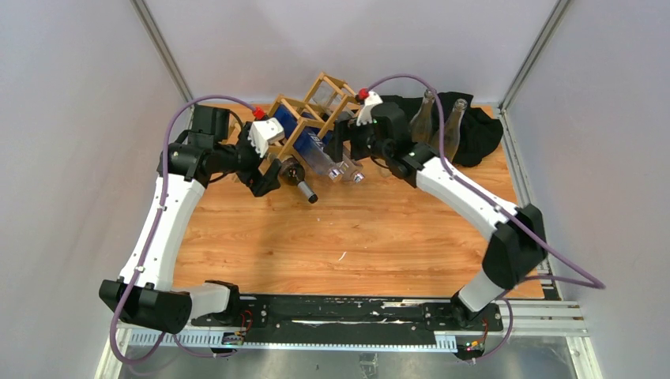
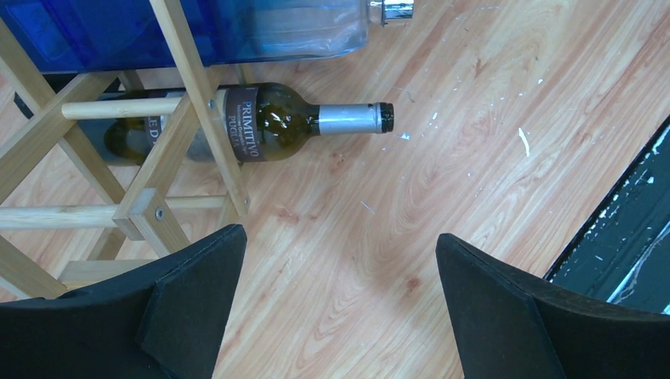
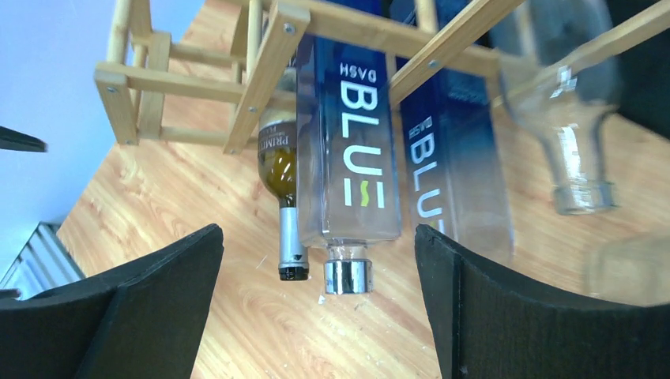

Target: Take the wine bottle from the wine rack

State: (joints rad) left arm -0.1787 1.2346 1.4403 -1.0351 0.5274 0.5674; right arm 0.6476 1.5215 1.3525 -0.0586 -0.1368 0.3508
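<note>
The left claw (image 2: 340, 237) and right claw (image 3: 318, 230) gape wide, empty, facing the wine bottle (image 2: 276, 122) lying in the wine rack (image 2: 190, 87).

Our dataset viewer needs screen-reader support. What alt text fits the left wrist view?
A dark green wine bottle lies on its side in the wine rack, its silver-foiled neck sticking out over the table. A blue bottle crosses the top edge; the left gripper, open and empty, frames the bottom.
</note>
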